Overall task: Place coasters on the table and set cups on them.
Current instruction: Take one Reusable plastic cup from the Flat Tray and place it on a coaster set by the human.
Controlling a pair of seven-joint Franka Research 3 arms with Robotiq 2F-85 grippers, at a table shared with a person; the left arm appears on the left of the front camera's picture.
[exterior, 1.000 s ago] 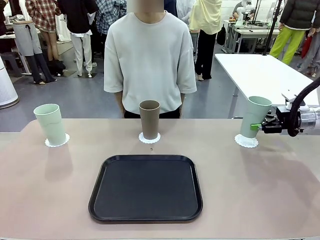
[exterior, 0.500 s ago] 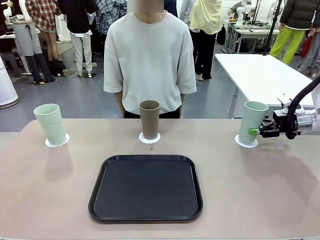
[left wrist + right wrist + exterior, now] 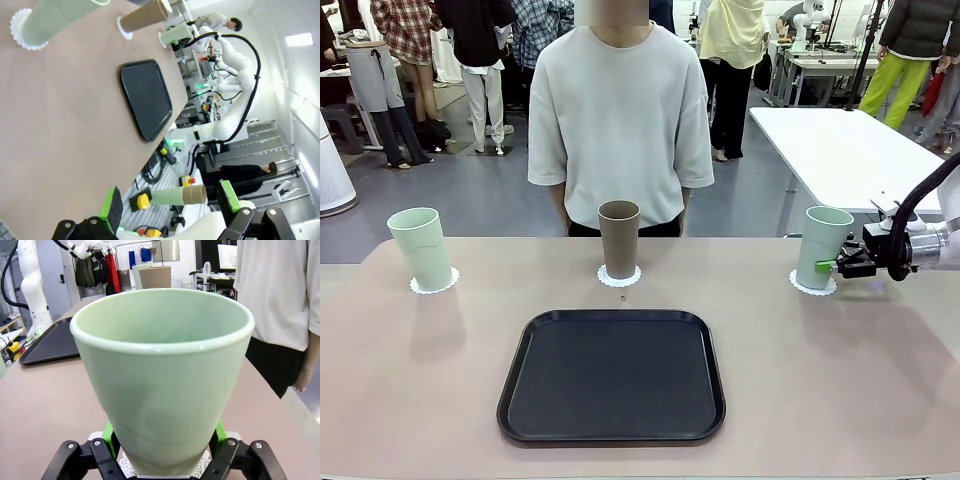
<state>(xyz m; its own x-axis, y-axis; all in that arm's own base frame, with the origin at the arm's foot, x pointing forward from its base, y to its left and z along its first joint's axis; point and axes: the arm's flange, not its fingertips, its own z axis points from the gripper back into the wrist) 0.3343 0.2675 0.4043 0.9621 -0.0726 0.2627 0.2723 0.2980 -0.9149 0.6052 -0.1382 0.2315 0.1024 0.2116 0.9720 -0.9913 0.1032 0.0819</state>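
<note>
Now the right-hand pale green cup [image 3: 823,246] stands upright on its scalloped coaster [image 3: 813,286], far right of the black tray [image 3: 612,376] on the beige table [image 3: 420,380]. The right gripper [image 3: 831,266] sits just right of it, green pads flanking its lower wall, jaws looking parted, so I'd back straight out sideways. The left gripper [image 3: 170,199] hangs open

Two pale green cups [image 3: 421,246] [image 3: 822,245] and a brown one [image 3: 618,238] are seen on white scalloped coasters [image 3: 434,283], with a black tray [image 3: 612,376] on the beige table [image 3: 410,380].
</note>
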